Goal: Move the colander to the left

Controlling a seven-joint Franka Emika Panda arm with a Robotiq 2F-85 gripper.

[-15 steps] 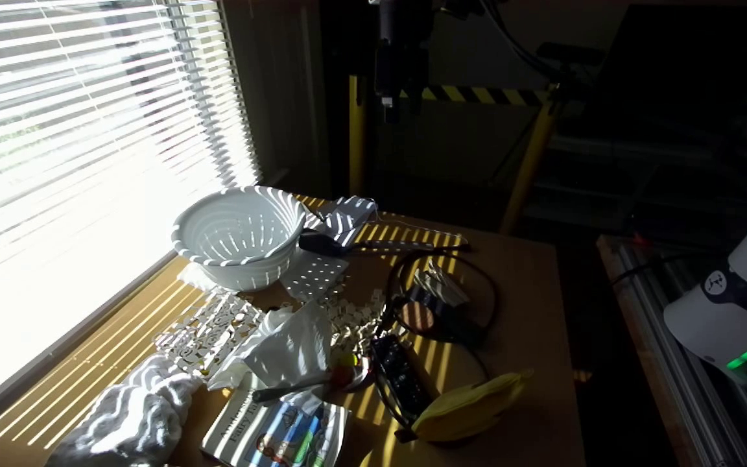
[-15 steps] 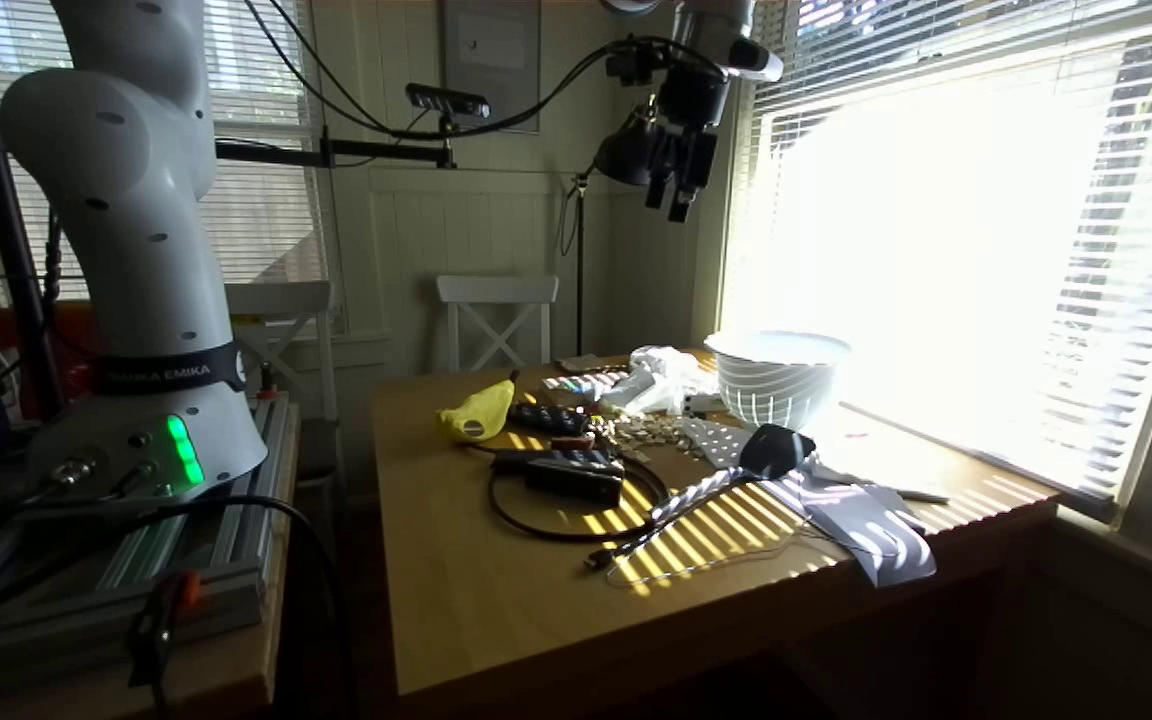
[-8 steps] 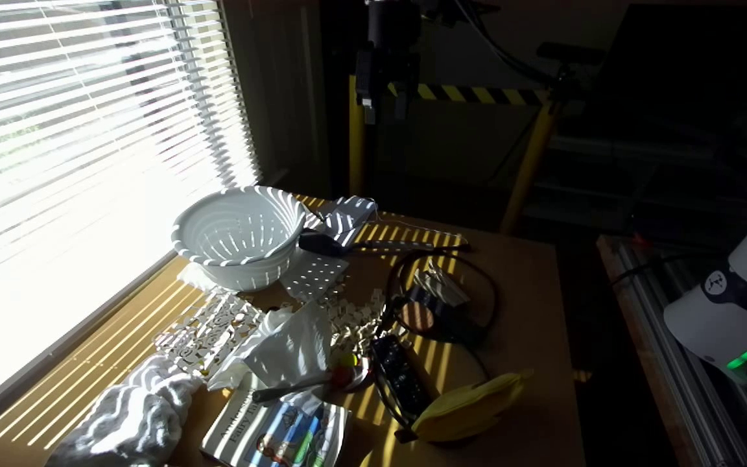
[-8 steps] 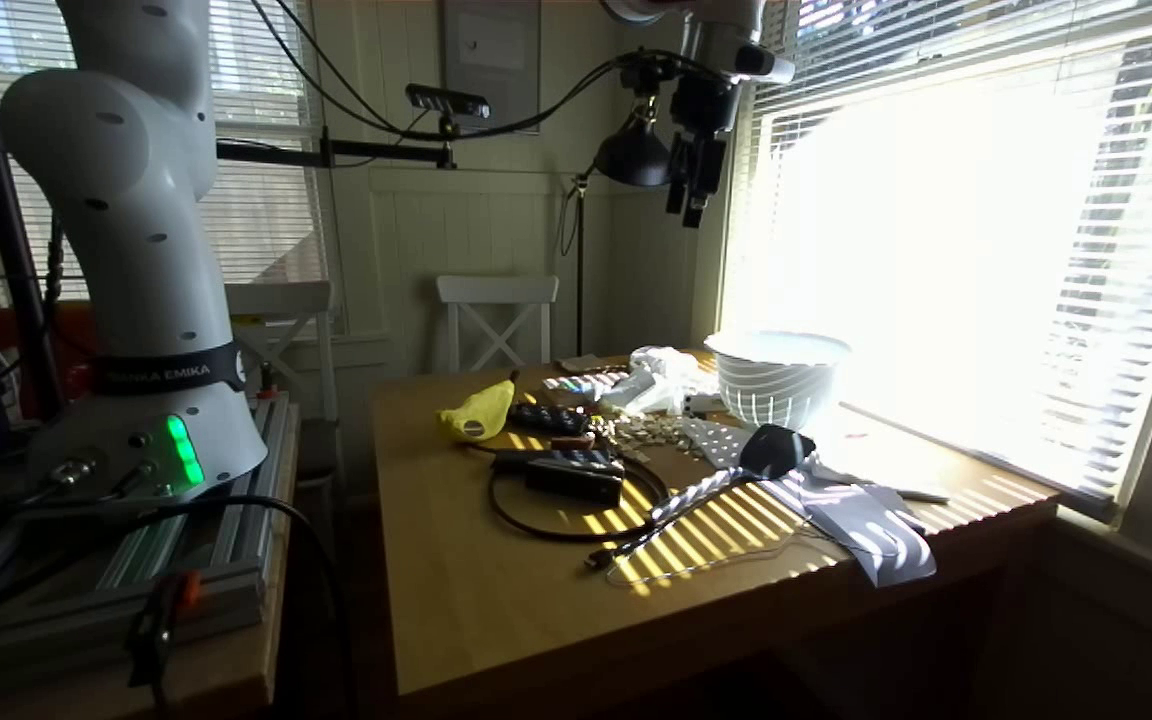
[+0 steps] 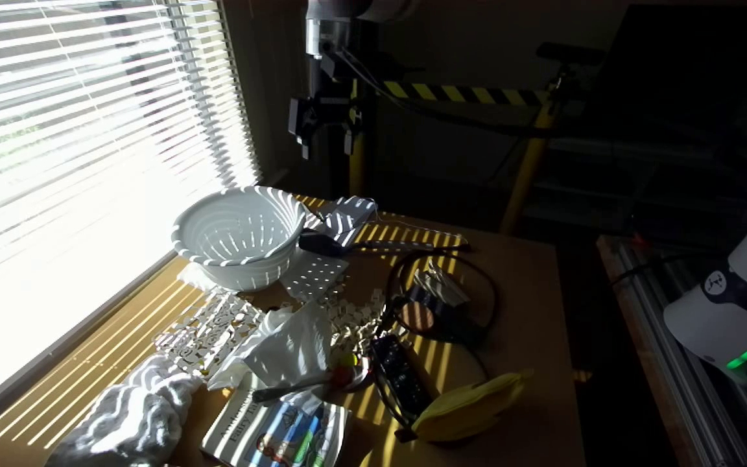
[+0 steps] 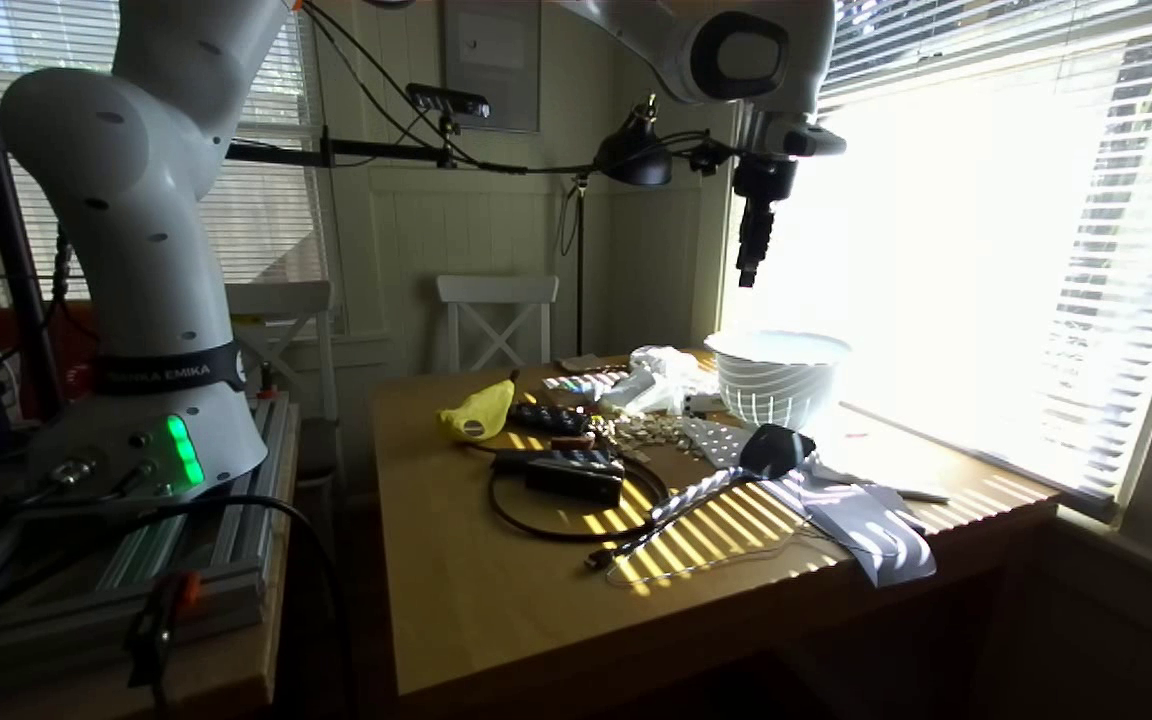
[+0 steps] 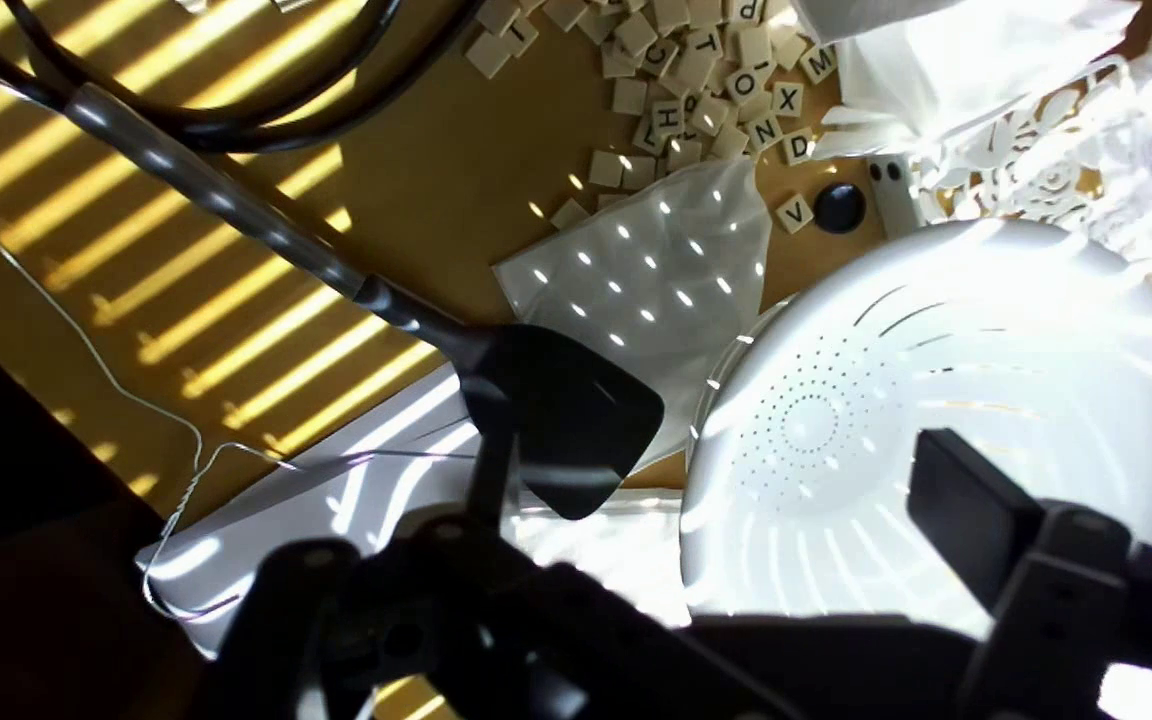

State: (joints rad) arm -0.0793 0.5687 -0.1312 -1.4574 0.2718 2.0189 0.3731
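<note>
Colander (image 6: 778, 385): white, round, slotted, wide-rimmed; stands upright, mouth up, on the wooden table (image 6: 496, 600), at the side next to the window blinds (image 5: 88, 97).

Gripper (image 5: 327, 149): hangs above table height, fingers pointing down and spread wide apart, nothing held between them. In both exterior views the fingertips sit higher than the colander's rim, with a visible gap; the two are apart. In an exterior view the gripper appears above and to the right of the bowl.

Wrist view: the colander fills much of the right-hand part. One finger (image 7: 971, 515) overlaps the inside of the bowl; the opposite finger overlaps the blade of the black spatula (image 7: 566, 410). A stretch of the rim passes between the two in that view. Whether either fingertip is directly over the bowl cannot be determined.

Surroundings: the spatula lies with its blade near the colander. A pale, light-spotted sheet (image 7: 656, 270) reaches up to both. Letter tiles (image 7: 693, 72) are heaped just beside the sheet. A fairy-tale book (image 5: 276, 421) lies on the table, well apart from the colander.
</note>
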